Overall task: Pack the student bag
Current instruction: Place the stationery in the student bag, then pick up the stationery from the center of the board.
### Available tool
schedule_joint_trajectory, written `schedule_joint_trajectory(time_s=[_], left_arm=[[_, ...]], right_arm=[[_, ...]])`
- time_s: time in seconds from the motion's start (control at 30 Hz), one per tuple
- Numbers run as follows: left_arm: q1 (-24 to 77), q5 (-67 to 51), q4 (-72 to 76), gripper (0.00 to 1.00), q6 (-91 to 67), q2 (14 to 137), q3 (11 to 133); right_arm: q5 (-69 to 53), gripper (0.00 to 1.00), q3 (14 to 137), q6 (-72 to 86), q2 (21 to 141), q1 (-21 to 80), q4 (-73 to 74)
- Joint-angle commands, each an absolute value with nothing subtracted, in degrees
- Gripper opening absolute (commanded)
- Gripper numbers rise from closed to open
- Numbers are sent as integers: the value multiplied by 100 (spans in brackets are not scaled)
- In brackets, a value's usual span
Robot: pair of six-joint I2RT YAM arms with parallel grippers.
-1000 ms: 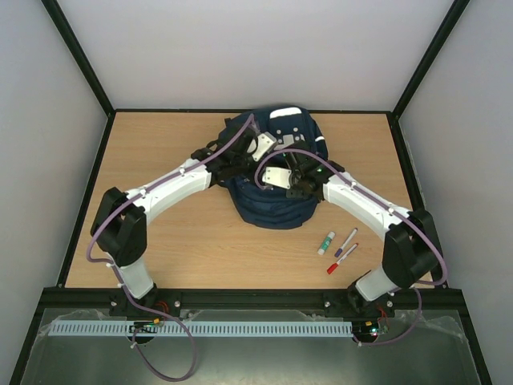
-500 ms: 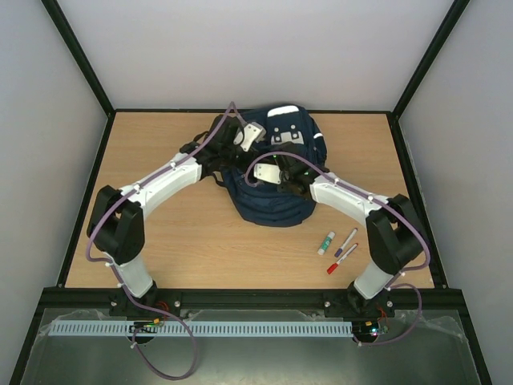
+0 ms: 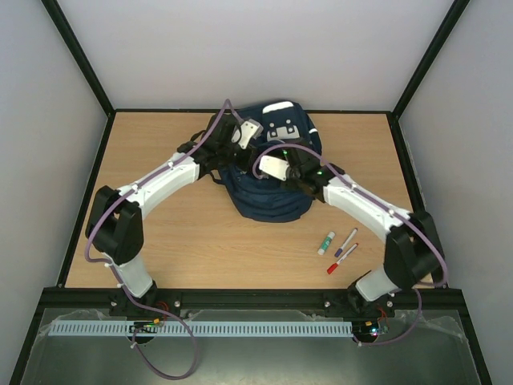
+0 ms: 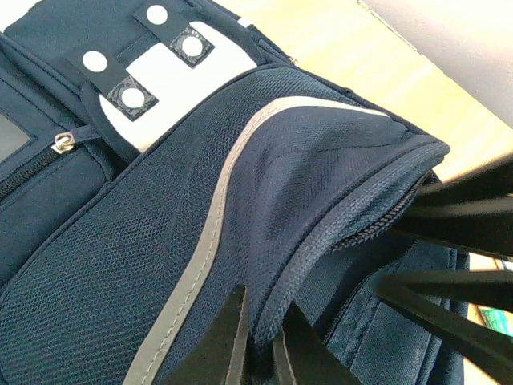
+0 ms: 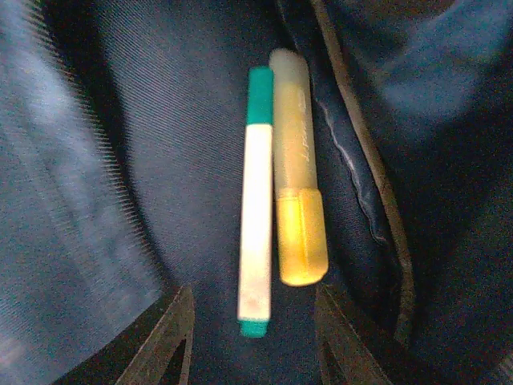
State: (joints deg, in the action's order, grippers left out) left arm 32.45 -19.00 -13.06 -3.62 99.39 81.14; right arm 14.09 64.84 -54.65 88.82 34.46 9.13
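Observation:
The student bag (image 3: pixel 268 192), navy blue with pale stripes and a grey-white patch (image 4: pixel 172 76), lies at the back middle of the table. My left gripper (image 3: pixel 240 138) (image 4: pixel 260 341) is shut on the bag's zipper edge (image 4: pixel 337 233) and holds the opening up. My right gripper (image 3: pixel 295 164) (image 5: pixel 252 317) reaches into the bag and stands open. Inside, a white marker with green ends (image 5: pixel 256 200) and a yellow highlighter (image 5: pixel 296 192) lie side by side on the lining. The marker's near end sits between the open fingers, touching neither.
On the wooden table (image 3: pixel 160 241), right of the bag, lie a small green-capped marker (image 3: pixel 326 242), a purple pen (image 3: pixel 346 241) and a red pen (image 3: pixel 341 259). Black frame rails edge the table on all sides.
My right gripper has opened and let go of the white marker inside the bag. My left gripper has pulled the bag's edge up and toward the back left.

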Motion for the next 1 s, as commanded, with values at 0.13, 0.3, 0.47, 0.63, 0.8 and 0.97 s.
schedule_joint_trajectory(time_s=[0.13,0.3,0.47,0.63,0.8,0.97], left_arm=[[3223,-2198,-676,3,-604,9477,8092],[3249,-2176,-549,3,-817,9488,7969],[3379,-2067,-686,3,-989,9517,7923],[3485,-1737,-752,3,-1010,9178,7556],[3536,-1657,-661,3,-1011,8964,7338],[3606,-1683,-685,3,-981,8983,7273]], right_arm=[[-410,43,6056,-4371,7362,3436,3139],[-446,42,5365,-4058,6747,3428,3559],[-352,40,4758,-3671,6243,3385,3943],[71,40,4704,-3246,6017,3375,4634],[283,41,4227,-3207,5767,3157,4866],[451,44,3790,-3322,5669,3023,4728]])
